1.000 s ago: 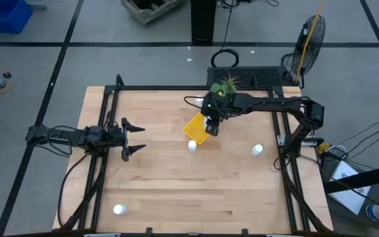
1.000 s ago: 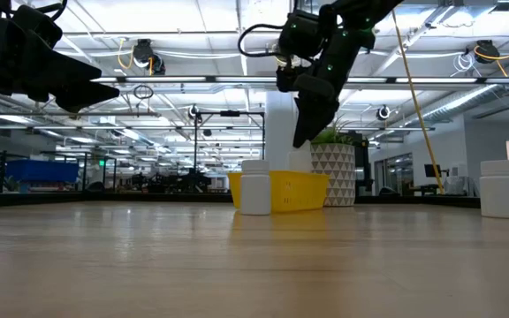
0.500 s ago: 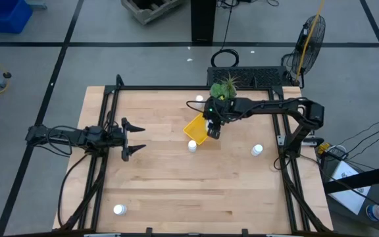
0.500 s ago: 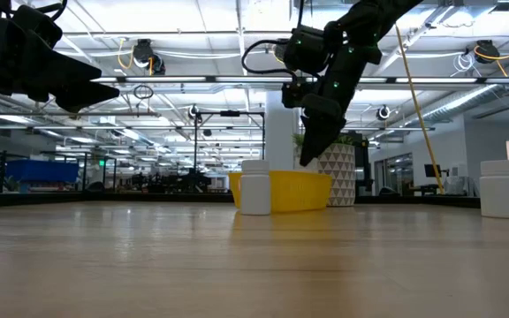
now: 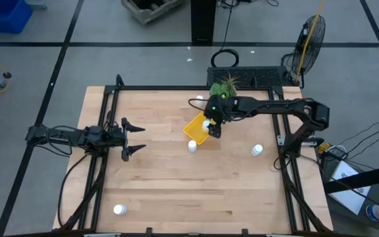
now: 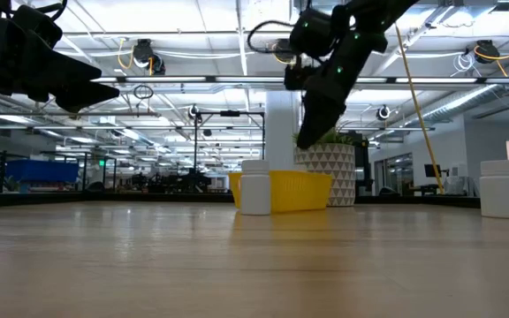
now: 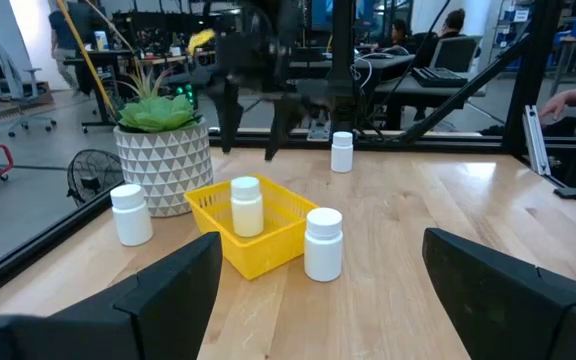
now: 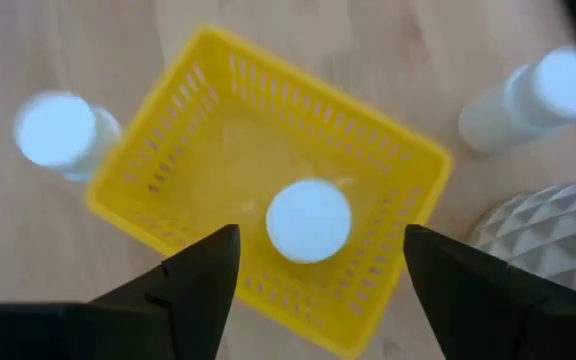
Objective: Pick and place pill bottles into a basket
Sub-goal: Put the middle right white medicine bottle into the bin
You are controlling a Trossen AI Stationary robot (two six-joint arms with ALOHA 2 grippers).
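The yellow basket (image 5: 196,126) (image 8: 268,200) lies at the far middle of the table. One white pill bottle (image 8: 308,221) (image 7: 246,206) stands upright in it. My right gripper (image 5: 210,126) (image 6: 306,141) hangs open above that bottle and touches nothing. Another bottle (image 5: 191,145) (image 7: 323,243) stands on the table against the basket's near side. More bottles stand at the right (image 5: 257,150), by the plant (image 7: 131,213) and at the near left (image 5: 118,210). My left gripper (image 5: 134,137) waits open at the table's left.
A pale patterned pot with a spiky green plant (image 5: 226,87) (image 7: 163,150) stands just beyond the basket, close to my right arm. A dark frame (image 5: 176,89) runs along the table's edges. Bare wood lies in the table's middle and near half.
My right gripper has let go of the bottle it held low in the basket and has gone up a little. The bottle now stands in the basket on its own.
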